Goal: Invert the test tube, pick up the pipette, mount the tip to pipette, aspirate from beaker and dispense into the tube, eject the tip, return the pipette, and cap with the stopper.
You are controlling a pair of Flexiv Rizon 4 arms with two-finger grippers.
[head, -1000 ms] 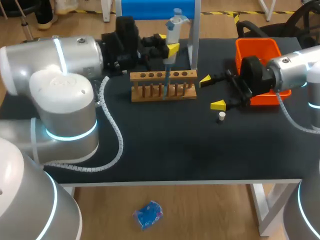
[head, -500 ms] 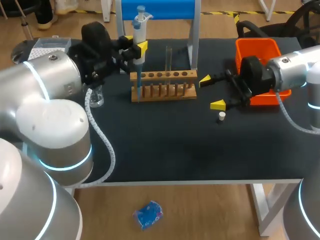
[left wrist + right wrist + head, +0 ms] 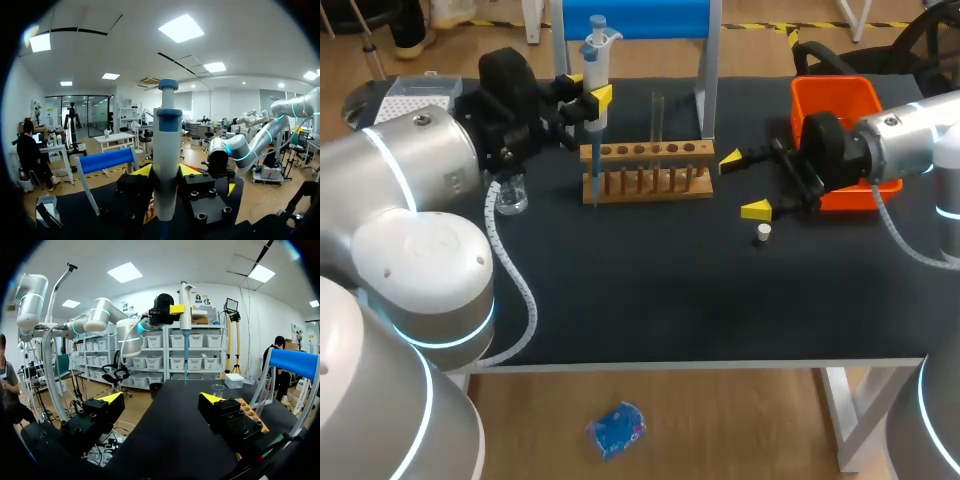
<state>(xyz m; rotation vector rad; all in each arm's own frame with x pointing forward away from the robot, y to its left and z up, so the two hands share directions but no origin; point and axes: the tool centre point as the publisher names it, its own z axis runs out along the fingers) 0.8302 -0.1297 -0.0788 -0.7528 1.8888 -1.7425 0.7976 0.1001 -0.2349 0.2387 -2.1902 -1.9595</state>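
Observation:
My left gripper (image 3: 582, 98) is shut on the white pipette (image 3: 594, 62), held upright above the left end of the wooden rack (image 3: 647, 171). The pipette's blue tip (image 3: 595, 175) hangs down by that end. In the left wrist view the pipette (image 3: 166, 165) stands between the yellow fingertips (image 3: 141, 170). A clear test tube (image 3: 657, 115) stands in the rack. The beaker (image 3: 510, 196) sits to the rack's left. The small stopper (image 3: 763, 233) lies on the mat just below my right gripper (image 3: 743, 185), which is open and holds nothing. In the right wrist view the pipette (image 3: 184, 305) shows far ahead of that gripper (image 3: 160, 399).
An orange bin (image 3: 840, 105) stands behind my right arm at the back right. The tip box (image 3: 420, 93) is at the back left. The blue-topped pipette stand (image 3: 632, 20) rises behind the rack, one leg (image 3: 709, 80) near the tube.
My left arm has carried the pipette leftward, from over the tube in the rack's middle to the rack's left end. The right arm has not moved.

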